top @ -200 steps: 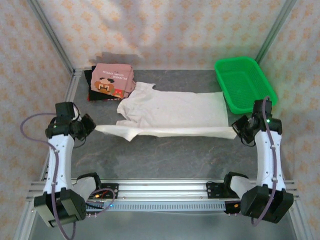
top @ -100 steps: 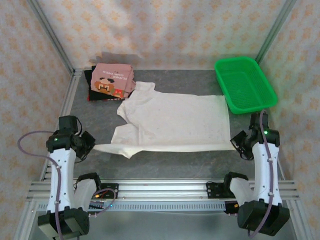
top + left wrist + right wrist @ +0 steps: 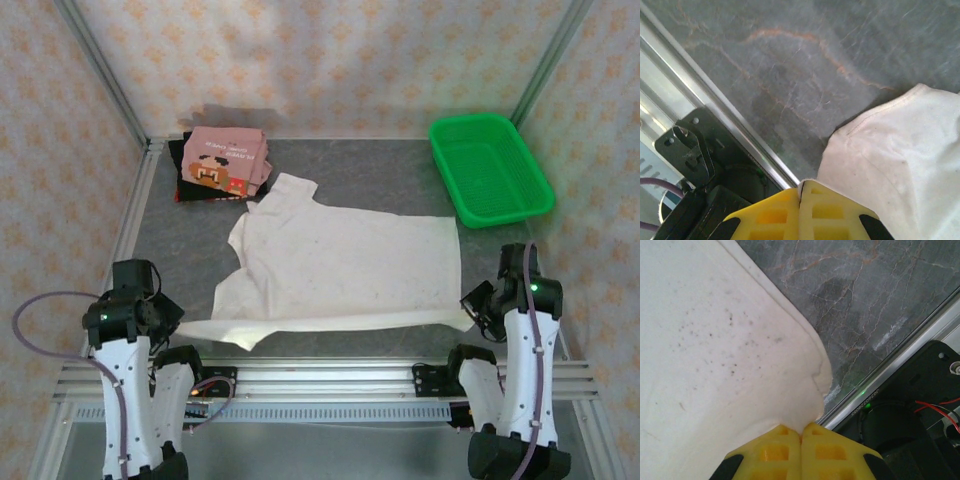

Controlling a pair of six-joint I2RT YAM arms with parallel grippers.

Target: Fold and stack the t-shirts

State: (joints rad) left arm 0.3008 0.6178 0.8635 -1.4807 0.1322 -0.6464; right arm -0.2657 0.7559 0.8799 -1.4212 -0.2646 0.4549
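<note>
Shirt count: one off-white t-shirt (image 3: 340,265) is spread out; one folded pink t-shirt (image 3: 225,160) is stacked on folded black t-shirts (image 3: 188,187), whose number cannot be told.
Other count: one green basket (image 3: 490,170) and two grippers are seen.
Cloth: the off-white t-shirt is soft, lightly creased and finely speckled, and is held up off the table at its near edge, its far part lying on the table (image 3: 380,180) with its collar towards the pile.
Table: a grey, marble-veined surface is bounded at the near side by a ribbed aluminium rail (image 3: 320,385).
Basket: perforated plastic, rectangular, set at the far right corner.
Left gripper (image 3: 800,187): the yellow fingers are pressed together on the shirt's near left corner.
Right gripper (image 3: 801,429): the fingers are closed on the near right corner.
Edges: the near hem is pulled taut between both grippers, just beside the rail.
Open room: bare table is left behind the shirt and at its left; the basket lies just beside its far right corner.
</note>
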